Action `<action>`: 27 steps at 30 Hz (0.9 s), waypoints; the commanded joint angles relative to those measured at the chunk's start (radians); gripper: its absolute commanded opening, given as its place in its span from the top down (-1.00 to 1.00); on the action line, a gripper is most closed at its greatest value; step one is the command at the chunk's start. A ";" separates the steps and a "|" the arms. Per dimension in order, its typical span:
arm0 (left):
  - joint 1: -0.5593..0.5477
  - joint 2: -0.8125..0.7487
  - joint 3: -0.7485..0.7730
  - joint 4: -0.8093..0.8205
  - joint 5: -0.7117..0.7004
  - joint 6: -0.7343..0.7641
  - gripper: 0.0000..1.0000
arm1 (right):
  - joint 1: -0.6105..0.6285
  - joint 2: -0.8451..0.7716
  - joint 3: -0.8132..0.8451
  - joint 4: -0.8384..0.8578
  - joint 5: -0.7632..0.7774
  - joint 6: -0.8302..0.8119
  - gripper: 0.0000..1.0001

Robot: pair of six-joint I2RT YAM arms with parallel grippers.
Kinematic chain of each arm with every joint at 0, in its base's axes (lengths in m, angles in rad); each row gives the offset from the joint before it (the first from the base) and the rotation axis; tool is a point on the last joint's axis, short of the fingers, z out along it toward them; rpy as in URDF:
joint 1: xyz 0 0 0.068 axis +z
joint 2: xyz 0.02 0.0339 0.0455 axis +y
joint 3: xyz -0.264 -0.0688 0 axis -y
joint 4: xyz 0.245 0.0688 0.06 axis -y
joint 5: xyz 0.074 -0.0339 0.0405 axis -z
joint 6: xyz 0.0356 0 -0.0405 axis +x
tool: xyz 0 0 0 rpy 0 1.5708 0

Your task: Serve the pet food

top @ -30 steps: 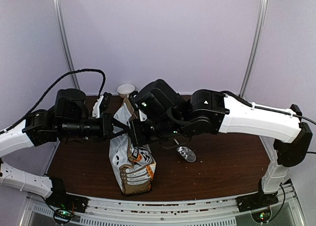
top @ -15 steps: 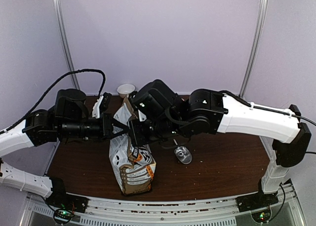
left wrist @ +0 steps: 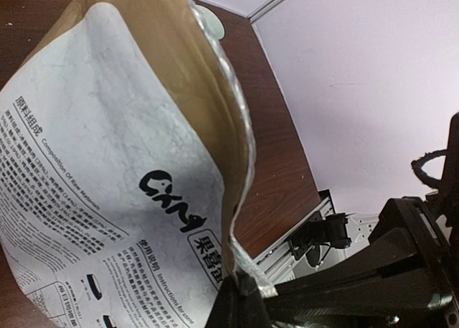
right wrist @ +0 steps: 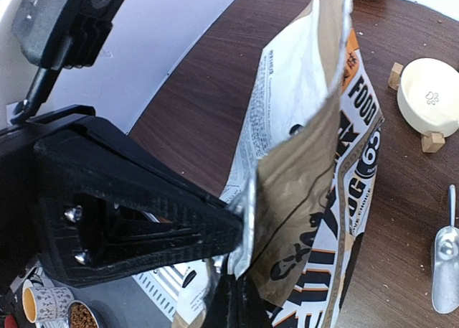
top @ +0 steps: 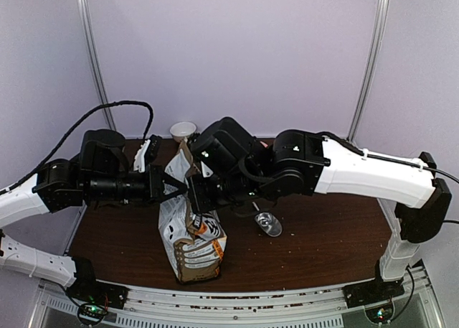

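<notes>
**A:** Which way is the pet food from you?

**B:** Below both my hands, I judge. Some kibble shows in a metal bowl; the rest should be down inside the pet food bag (top: 192, 245). The bag stands upright on the brown table (top: 323, 242), its long axis vertical and its mouth at the top.

**A:** And your grippers?

**B:** My left gripper (top: 176, 188) is pressed together on the left lip of the mouth. My right gripper (top: 195, 199) pinches the opposite lip, and the two sets of tips almost meet. I cannot tell how far the mouth gapes.

**A:** So the coming move?

**B:** Likely drawing the lips apart, left hand leftward and right hand rightward. The bag's wall is thin and crinkled, so an uneven pull could tip it.

**A:** Is there room?

**B:** The metal scoop (top: 269, 222) lies on the wood near the bag, on my right arm's side. The white paw-print bowl (right wrist: 432, 97) sits beyond it, apart from the bag.
</notes>
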 commanded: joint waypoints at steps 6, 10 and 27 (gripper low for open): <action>0.007 -0.014 -0.004 -0.114 -0.049 0.009 1.00 | -0.015 0.013 0.015 -0.161 0.128 0.003 1.00; 0.007 -0.012 -0.002 -0.113 -0.048 0.010 1.00 | -0.016 0.011 0.017 -0.158 0.125 0.002 1.00; 0.007 -0.056 0.102 -0.212 -0.112 0.089 1.00 | -0.021 -0.053 0.039 -0.226 0.233 0.006 1.00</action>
